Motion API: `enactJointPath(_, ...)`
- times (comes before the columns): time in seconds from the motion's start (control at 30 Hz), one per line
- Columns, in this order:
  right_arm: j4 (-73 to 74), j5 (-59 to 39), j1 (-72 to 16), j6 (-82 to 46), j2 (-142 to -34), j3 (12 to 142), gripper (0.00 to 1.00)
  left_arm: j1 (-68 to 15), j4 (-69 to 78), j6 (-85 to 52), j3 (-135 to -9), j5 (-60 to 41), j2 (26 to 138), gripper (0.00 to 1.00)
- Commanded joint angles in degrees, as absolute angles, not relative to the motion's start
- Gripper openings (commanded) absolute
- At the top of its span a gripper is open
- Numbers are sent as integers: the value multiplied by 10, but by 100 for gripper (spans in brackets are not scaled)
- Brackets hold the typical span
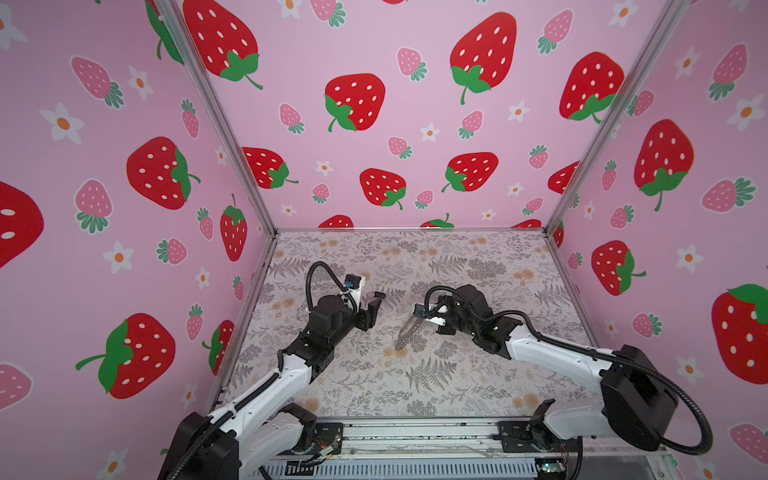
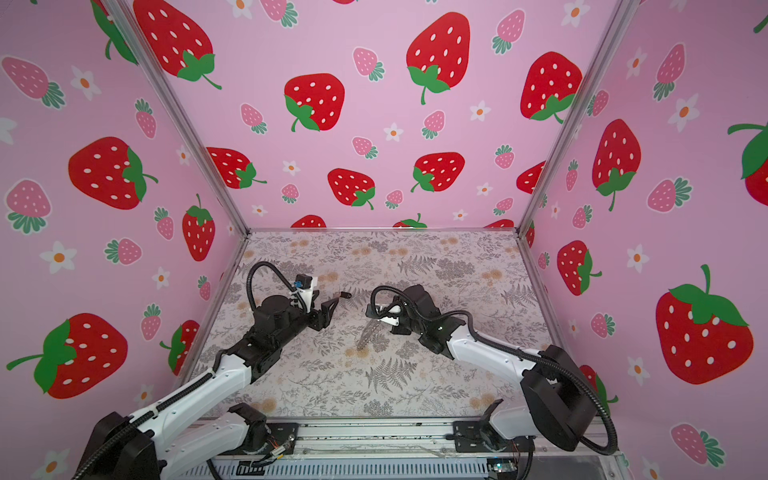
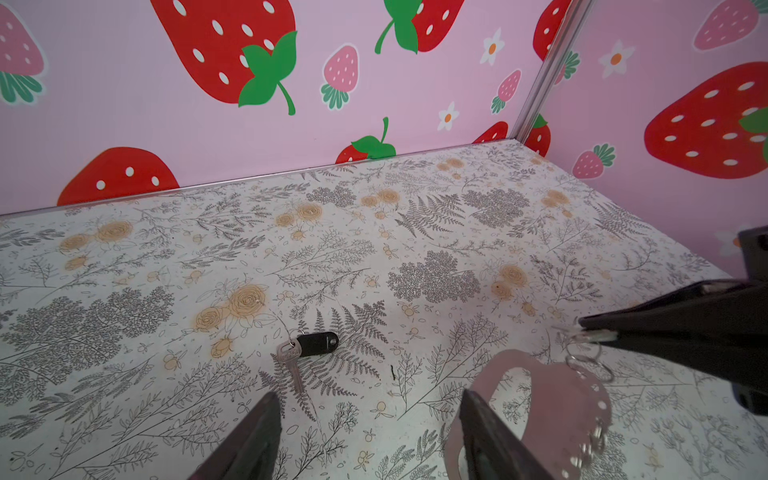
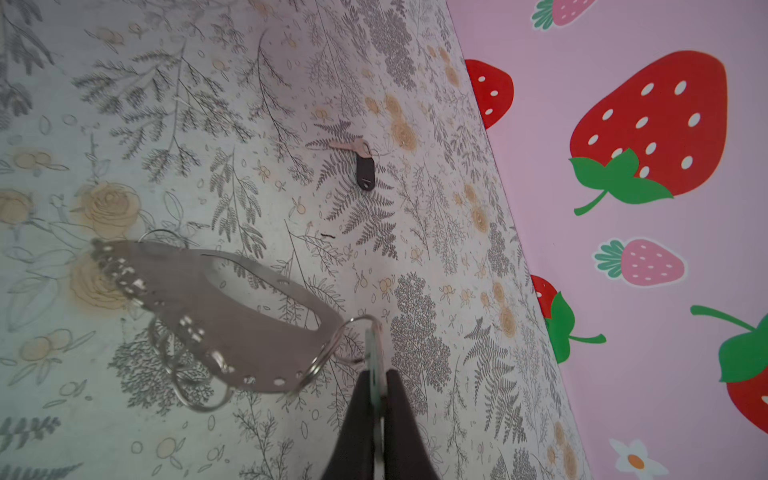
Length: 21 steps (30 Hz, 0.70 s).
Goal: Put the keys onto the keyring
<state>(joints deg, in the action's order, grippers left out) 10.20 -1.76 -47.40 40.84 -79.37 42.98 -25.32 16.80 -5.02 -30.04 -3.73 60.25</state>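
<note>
Walls [image 1: 374, 62]: pink, printed w/ strawberries and flowers, closing the cell on three sides. Table [image 1: 478, 374]: pale sheet w/ grey fern and tan rose print.

1. Left gripper [image 1: 377, 301]: positioned left of centre at mid-depth, pointing right. Jaws stand wide apart w/ nothing between them; the left wrist view shows the left finger over bare table and the right one overlapping the keyring plate.

2. Right gripper [image 1: 416, 310]: positioned right of centre, pointing left, w/ a gap between it and the left gripper. Jaws are fully closed, pinching the end ring [image 4: 330, 348] of the keyring.

3. Keyring [image 1: 409, 332]: flat grey-mauve crescent plate. It hangs tilted from the pinched ring, low end toward the near side. Holes run along its outer edge, and several silver rings [image 4: 195, 386] dangle from them. Whether the low end touches the table cannot be told.

4. Keys [image 3: 299, 353]: lying flat on the table, just ahead of the left gripper's fingertips, left of the keyring and apart from it. The set consists of one silver key [image 3: 289, 361] and one black tag [image 3: 318, 344], joined at the heads by a small ring. Neither gripper touches them.
</note>
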Motion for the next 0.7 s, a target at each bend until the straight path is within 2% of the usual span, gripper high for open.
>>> enactJointPath(0.0, 152, -24, -448, 422, -799, 406, 2, -250, 182, -60, -345, -52, 632, 70)
enactJointPath(0.37, 210, -55, -364, 485, -872, 367, 6, -243, 185, -52, -443, -104, 793, 70)
enactJointPath(0.67, 264, 5, -330, 577, -911, 327, 12, -212, 118, -74, -525, -140, 884, 69)
